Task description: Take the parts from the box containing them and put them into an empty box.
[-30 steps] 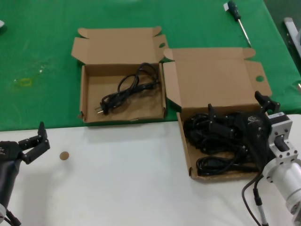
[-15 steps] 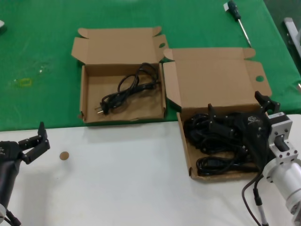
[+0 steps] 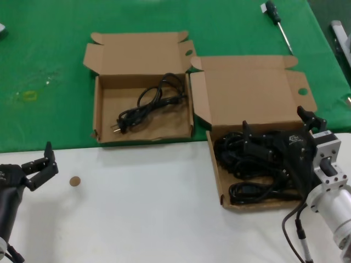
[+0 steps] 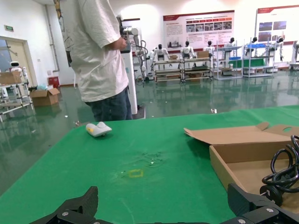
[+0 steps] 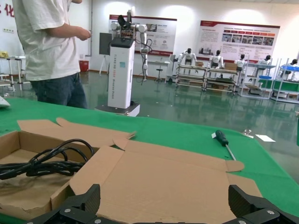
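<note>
In the head view the right gripper [image 3: 278, 137] sits low at the right of the frame, above the larger cardboard box [image 3: 252, 98], over a dark heap of power cords [image 3: 241, 159]. Its fingers are spread wide: one tip shows near the box's middle, the other at the right wall. The black gripper body blends with the black cords, so it is hard to make out whether it touches or grips any of them. The right wrist view does not settle it: only the two fingertips show at the bottom edge, far apart, and the cords below them are cut off.

The smaller cardboard box [image 3: 104, 109] lies at upper left of centre on the green mat [image 3: 44, 60], its lid folded back, touching the larger box's lid at one corner. One looped cord [image 3: 151, 101] lies inside it, plug toward the lower left.

The left gripper [image 3: 38, 164] hangs at the lower left edge over the white tabletop [image 3: 137, 208], fingers parted and holding nothing, well apart from both boxes. A small brown disc [image 3: 74, 181] lies just beside it.

A screwdriver [image 3: 277, 22] rests at the upper right on the mat. In the wrist views a person in a white shirt [image 4: 96, 51] stands beyond the tabletop, the head cut off by the frame.
</note>
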